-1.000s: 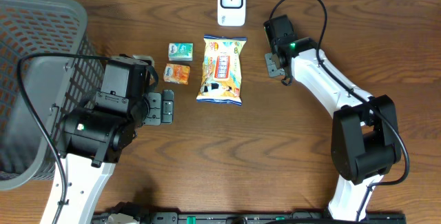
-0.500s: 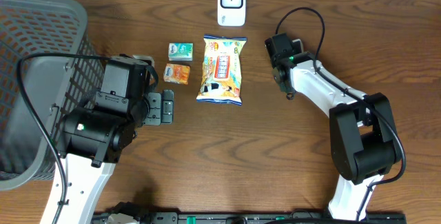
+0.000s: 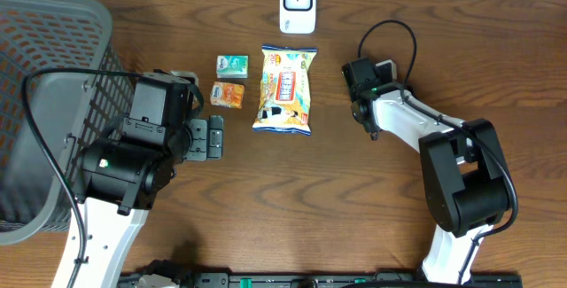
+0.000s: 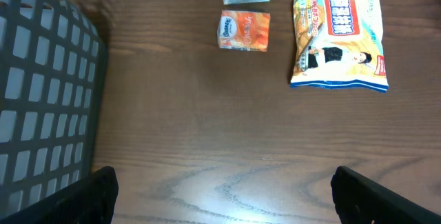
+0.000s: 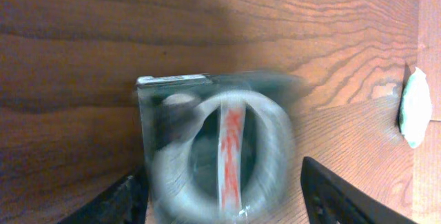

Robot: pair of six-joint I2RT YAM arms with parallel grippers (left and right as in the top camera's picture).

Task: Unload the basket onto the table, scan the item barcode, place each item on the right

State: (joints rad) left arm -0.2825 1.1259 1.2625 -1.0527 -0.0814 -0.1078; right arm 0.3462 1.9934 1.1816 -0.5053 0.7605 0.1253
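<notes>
Just right of the snack bag (image 3: 284,89), the right gripper (image 5: 222,193) pointed down over a blurred dark item (image 5: 207,141) on the wood. Its fingers (image 5: 124,200) were parted to either side, but I could not tell whether they pinched it. Well left of the bag, the left gripper (image 3: 214,137) stood spread wide, holding nothing. The scanner (image 3: 298,4) sat near the bag's top end.

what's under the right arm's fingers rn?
Right wrist view: a dark boxy object with a ring and red stripe, blurred, sits between the fingers over the wood table. Overhead, the right arm covers it; what it is cannot be told.
</notes>
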